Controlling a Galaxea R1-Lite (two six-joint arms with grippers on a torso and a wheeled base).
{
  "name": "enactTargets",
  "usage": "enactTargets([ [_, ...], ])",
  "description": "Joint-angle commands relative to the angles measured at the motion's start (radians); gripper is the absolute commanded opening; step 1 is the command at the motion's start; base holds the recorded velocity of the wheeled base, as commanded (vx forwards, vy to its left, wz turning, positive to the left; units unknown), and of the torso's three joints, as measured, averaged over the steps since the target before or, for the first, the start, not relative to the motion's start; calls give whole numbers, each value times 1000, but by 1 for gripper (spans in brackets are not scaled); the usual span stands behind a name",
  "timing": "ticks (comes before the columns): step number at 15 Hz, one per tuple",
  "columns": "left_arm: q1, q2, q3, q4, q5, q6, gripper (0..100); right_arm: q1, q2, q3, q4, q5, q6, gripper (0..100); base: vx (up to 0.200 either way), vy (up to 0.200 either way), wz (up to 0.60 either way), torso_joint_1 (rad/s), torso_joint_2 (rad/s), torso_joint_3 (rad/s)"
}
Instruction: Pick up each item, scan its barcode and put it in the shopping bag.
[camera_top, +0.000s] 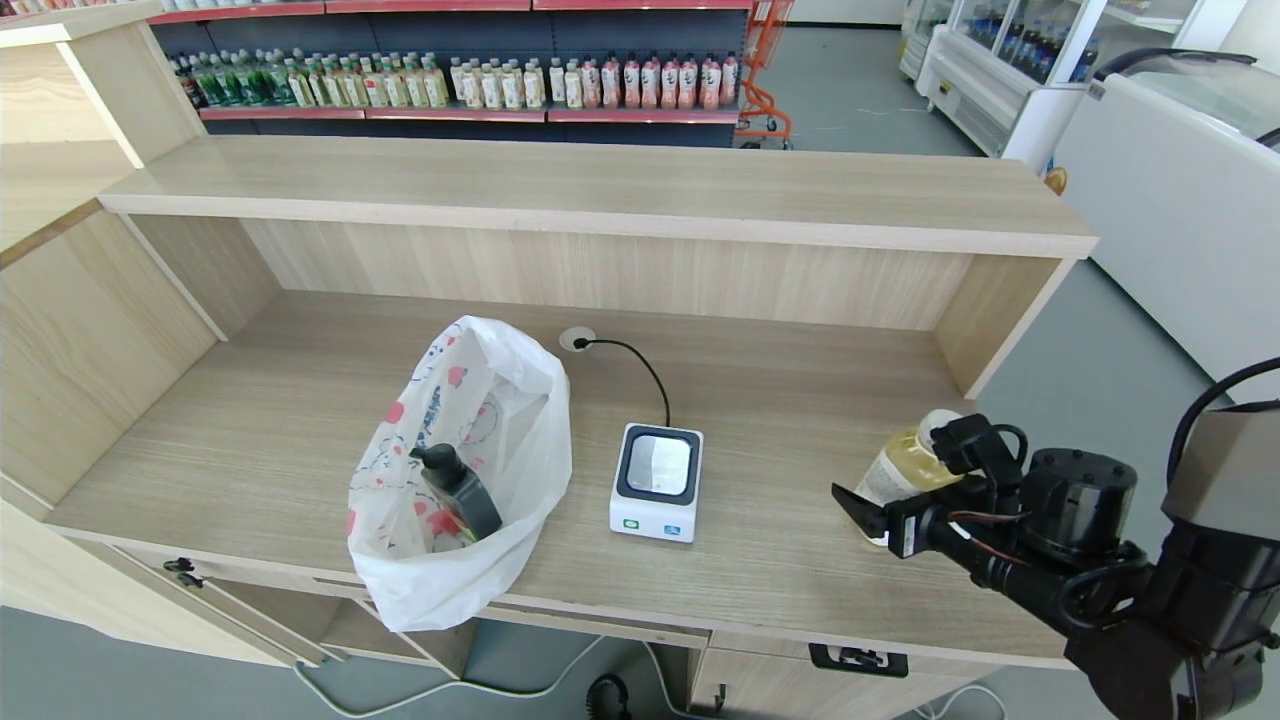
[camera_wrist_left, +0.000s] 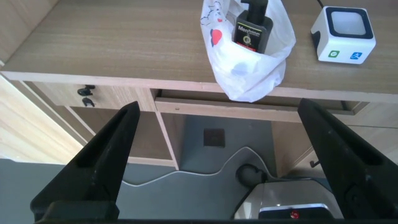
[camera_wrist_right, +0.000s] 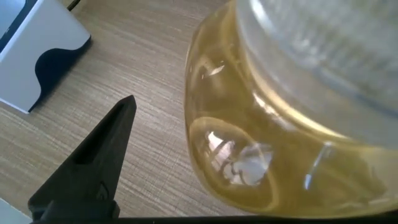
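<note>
Wooden counter (camera_top: 780, 400), bottle (camera_top: 912, 458) partly hidden behind right gripper (camera_top: 898, 472)

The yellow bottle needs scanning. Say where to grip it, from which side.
Grip the yellow bottle across its broad round body, below the narrower white cap, coming from the right end of the counter: the right gripper sits open around it there.

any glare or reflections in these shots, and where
Head view: the scanner window mirrors pale light. Right wrist view: small bright highlights glint on the bottle of yellow liquid. Left wrist view: the scanner glass shines pale; the shopping bag shows no hot spot.
</note>
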Motion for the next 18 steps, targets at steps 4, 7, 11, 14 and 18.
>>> enactTargets([
  [4,0,0,0,0,0,0,100,7,9,-4,-17,42,-14,100,0,0,0,0,0,0],
  [7,0,0,0,0,0,0,100,3,18,-3,-31,65,-50,0,0,0,0,0,0,0],
  [11,0,0,0,0,0,0,100,0,21,2,-31,63,-60,0,0,0,0,0,0,0],
  [14,0,0,0,0,0,0,100,-5,15,10,-31,59,-77,0,0,0,0,0,0,0],
  [18,0,0,0,0,1,0,100,-13,-6,5,-31,62,-87,0,0,0,0,0,0,0],
])
